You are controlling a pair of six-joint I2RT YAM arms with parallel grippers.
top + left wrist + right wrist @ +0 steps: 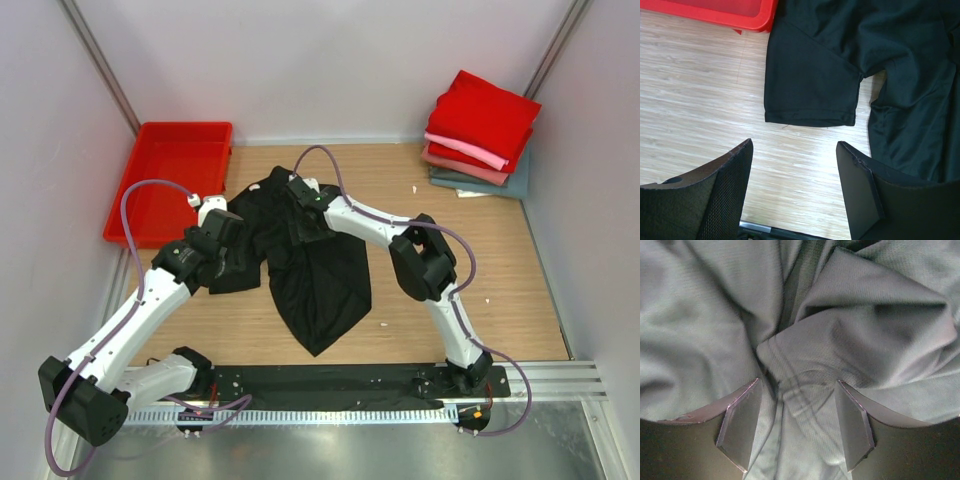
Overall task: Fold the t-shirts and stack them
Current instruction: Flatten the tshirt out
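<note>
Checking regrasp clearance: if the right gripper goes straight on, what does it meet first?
The black t-shirt: a bunched fold lies right ahead of the right gripper, between its open jaws. Cloth fills the wrist view; how deep the pile lies there is unclear.

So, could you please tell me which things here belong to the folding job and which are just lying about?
Part of the job:
- black t-shirt, spread crumpled mid-table
- stack of folded t-shirts, far right corner

Just lying about:
- red tray, far left
</note>
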